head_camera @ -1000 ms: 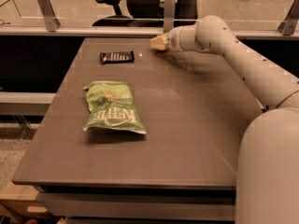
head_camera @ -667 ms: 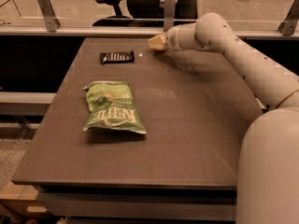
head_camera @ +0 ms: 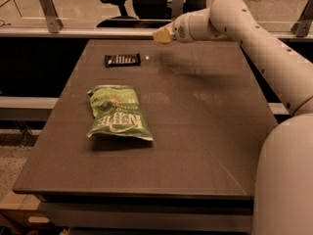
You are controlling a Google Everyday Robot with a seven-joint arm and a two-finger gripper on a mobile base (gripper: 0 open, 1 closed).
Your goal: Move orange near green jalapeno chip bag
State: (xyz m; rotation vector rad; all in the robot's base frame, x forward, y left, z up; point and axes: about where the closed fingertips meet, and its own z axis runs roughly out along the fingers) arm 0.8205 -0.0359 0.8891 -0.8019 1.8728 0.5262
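The green jalapeno chip bag (head_camera: 117, 114) lies flat on the left half of the brown table (head_camera: 195, 131), white lettering up. My gripper (head_camera: 163, 35) hangs in the air above the table's far edge, right of and well beyond the bag. A small rounded pale orange shape sits at its tip, which I take to be the orange (head_camera: 161, 35) held between the shut fingers. No orange lies anywhere on the table.
A small black candy bar wrapper (head_camera: 122, 59) lies at the far left of the table, beyond the bag. A tiny white speck (head_camera: 147, 58) lies beside it. My arm (head_camera: 264, 38) spans the far right side. Office chairs and a rail stand behind the table.
The gripper has risen off the table's far edge and shifted slightly, with the pale orange shape still at its tip. The bag and wrapper have not moved.
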